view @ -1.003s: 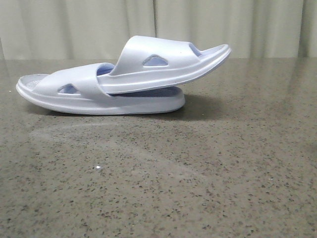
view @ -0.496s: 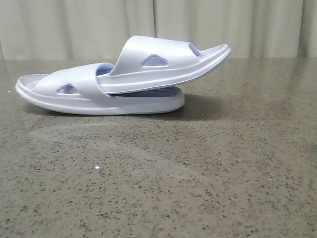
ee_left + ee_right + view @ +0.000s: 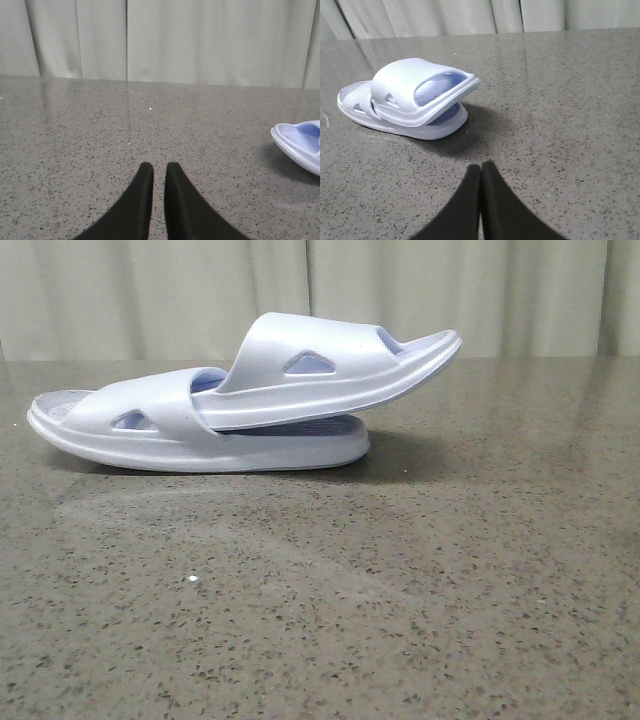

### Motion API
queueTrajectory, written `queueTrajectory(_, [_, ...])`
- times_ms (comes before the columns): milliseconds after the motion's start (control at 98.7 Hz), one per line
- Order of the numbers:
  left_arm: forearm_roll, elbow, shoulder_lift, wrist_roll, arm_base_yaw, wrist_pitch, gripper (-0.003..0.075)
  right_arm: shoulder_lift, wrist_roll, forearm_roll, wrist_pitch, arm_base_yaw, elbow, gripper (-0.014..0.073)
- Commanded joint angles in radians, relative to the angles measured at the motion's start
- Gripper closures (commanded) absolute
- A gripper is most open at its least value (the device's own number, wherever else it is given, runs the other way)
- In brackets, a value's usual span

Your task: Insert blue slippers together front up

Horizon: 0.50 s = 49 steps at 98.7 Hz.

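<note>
The two blue slippers lie joined at the back left of the table in the front view. The lower slipper (image 3: 150, 430) lies flat. The upper slipper (image 3: 330, 370) is pushed under the lower one's strap and slants up to the right, with its free end raised. Both show in the right wrist view, upper (image 3: 415, 90) and lower (image 3: 357, 107). One slipper end (image 3: 300, 145) shows in the left wrist view. My left gripper (image 3: 159, 167) is empty, its fingers almost together with a thin gap. My right gripper (image 3: 481, 167) is shut and empty, a short way from the slippers. Neither gripper shows in the front view.
The grey speckled stone table (image 3: 400, 590) fills the front view. A pale pleated curtain (image 3: 500, 290) hangs behind its far edge. A small white speck (image 3: 190, 580) lies on the table in front of the slippers.
The slippers sit a few pixels further left in the front view, as does the curtain behind them. Nothing else differs.
</note>
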Motion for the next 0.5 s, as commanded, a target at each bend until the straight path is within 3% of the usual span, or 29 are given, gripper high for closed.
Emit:
queueTrajectory(0, [-0.012,0.013,-0.031,-0.004,-0.009,-0.066,0.0705,0.003,-0.007,0.029,0.005,0.002,-0.025,0.0679])
queueTrajectory(486, [-0.020,0.011,-0.029,-0.004,-0.009,-0.068,0.0705,0.003,-0.007,0.029,0.005,0.002,-0.025,0.0679])
